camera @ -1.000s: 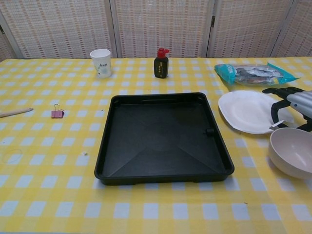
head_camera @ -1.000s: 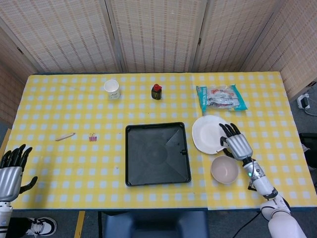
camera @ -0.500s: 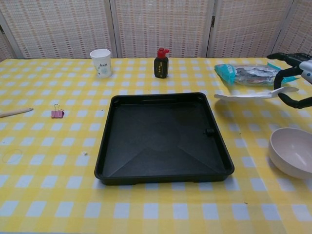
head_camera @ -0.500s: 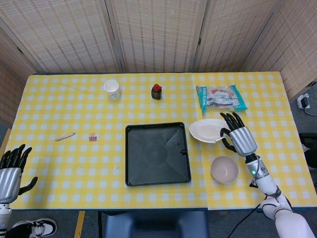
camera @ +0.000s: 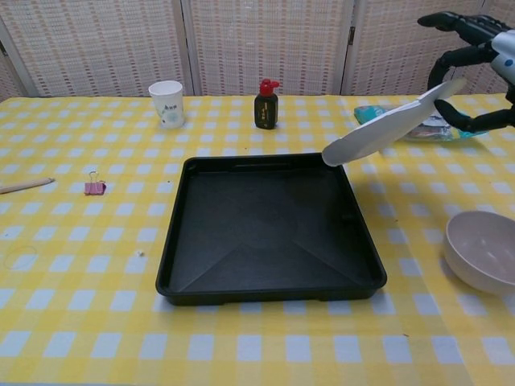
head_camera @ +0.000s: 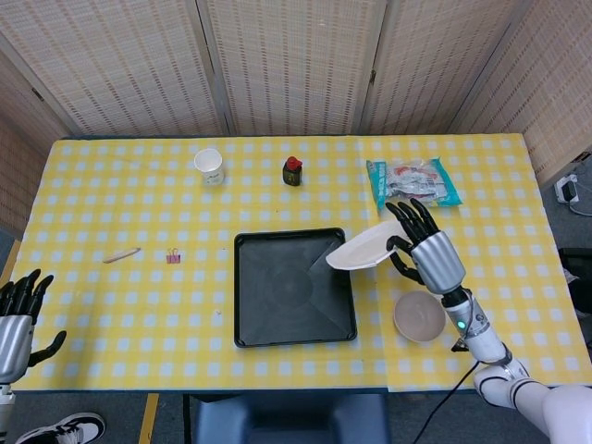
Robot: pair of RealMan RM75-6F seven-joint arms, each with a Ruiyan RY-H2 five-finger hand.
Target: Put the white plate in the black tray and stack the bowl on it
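One white plate (camera: 386,130) (thin, tilted) — pinched by right robot hand (head_camera: 424,252) — above black tray (camera: 269,229).

The plate (head_camera: 363,250), tilted, hangs over the tray's (head_camera: 277,305) right rear corner, the bowl (head_camera: 419,316) apparently just right of the tray.

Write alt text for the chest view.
The right hand holds the white plate tilted in the air above the far right corner of the black tray. A bowl sits on the yellow checked table to the right.
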